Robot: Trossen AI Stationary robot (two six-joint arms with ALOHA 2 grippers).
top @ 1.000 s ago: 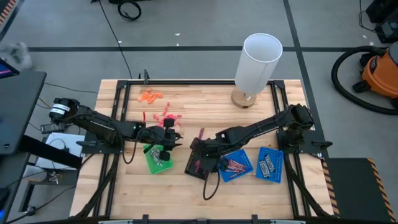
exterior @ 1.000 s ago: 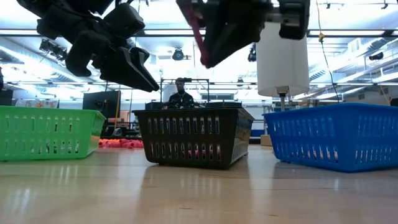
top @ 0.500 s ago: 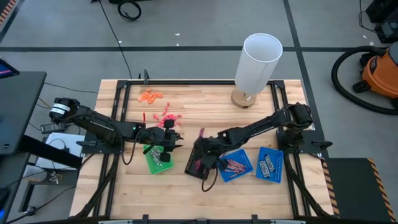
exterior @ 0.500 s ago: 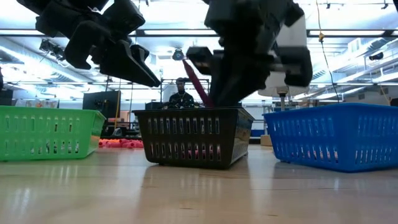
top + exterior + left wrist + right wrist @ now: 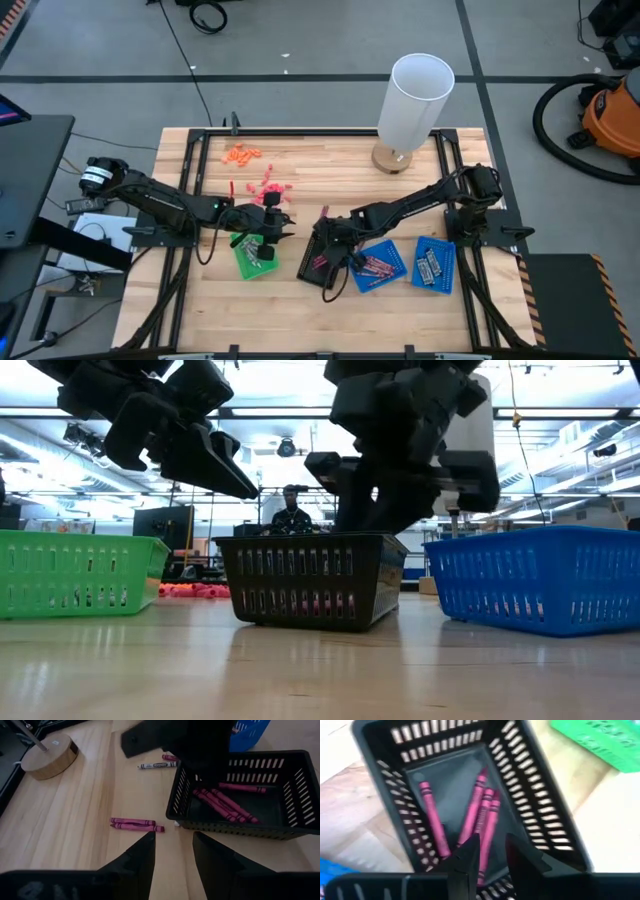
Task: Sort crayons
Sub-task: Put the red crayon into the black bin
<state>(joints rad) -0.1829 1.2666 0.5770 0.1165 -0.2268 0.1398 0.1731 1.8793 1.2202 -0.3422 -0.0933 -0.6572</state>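
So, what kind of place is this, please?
Probably a robotics lab or workshop. The wooden table stands on a bare concrete floor, an orange shop vacuum sits beside it, and the low view shows ceiling strip lights and a person at a workstation behind.

Both arms reach inward, left tool [image 5: 272, 229] and right tool [image 5: 328, 243] parted, empty.

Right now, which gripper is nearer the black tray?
The right. The right gripper hangs directly over the black tray, fingers open above the pink crayons inside. The left gripper hovers off to its side, above the green tray.
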